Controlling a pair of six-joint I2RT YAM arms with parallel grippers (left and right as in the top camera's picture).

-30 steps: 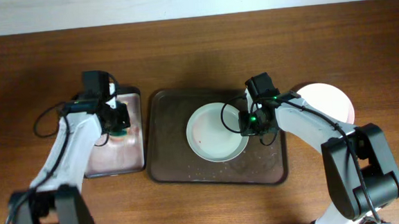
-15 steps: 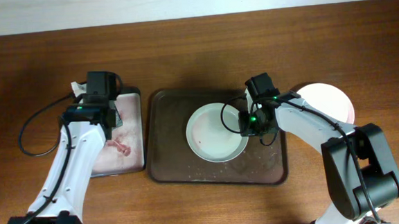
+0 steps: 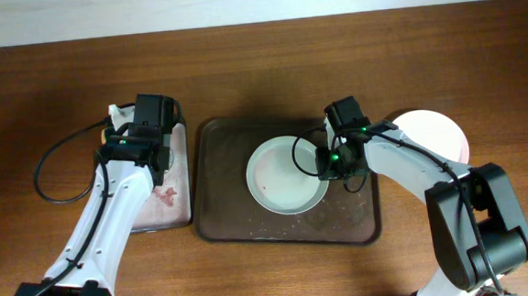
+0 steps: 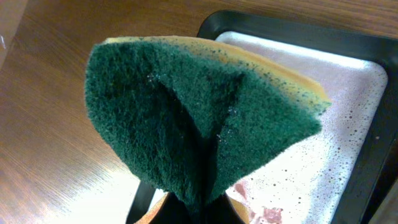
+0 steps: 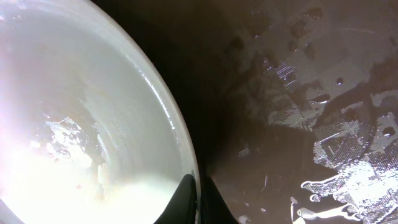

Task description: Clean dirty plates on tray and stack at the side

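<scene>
A white plate (image 3: pixel 284 176) with faint red smears lies on the dark brown tray (image 3: pixel 222 215). My right gripper (image 3: pixel 325 167) is shut on the plate's right rim; in the right wrist view the fingers (image 5: pixel 199 202) pinch the rim of the plate (image 5: pixel 74 124) over the wet tray (image 5: pixel 298 93). More white plates (image 3: pixel 438 133) sit at the right, partly hidden by the right arm. My left gripper (image 3: pixel 149 141) is shut on a green and yellow sponge (image 4: pixel 199 118) above the small black tray (image 4: pixel 323 174).
The small black tray with a pale pinkish, soapy inside (image 3: pixel 162 205) stands left of the brown tray, with red bits in it (image 4: pixel 267 214). Cables hang off both arms. Bare wooden table (image 3: pixel 259 66) lies behind the trays.
My left gripper has risen and moved slightly to the left over the small tray's far end, with the sponge in it. The right arm and the plate have not moved.
</scene>
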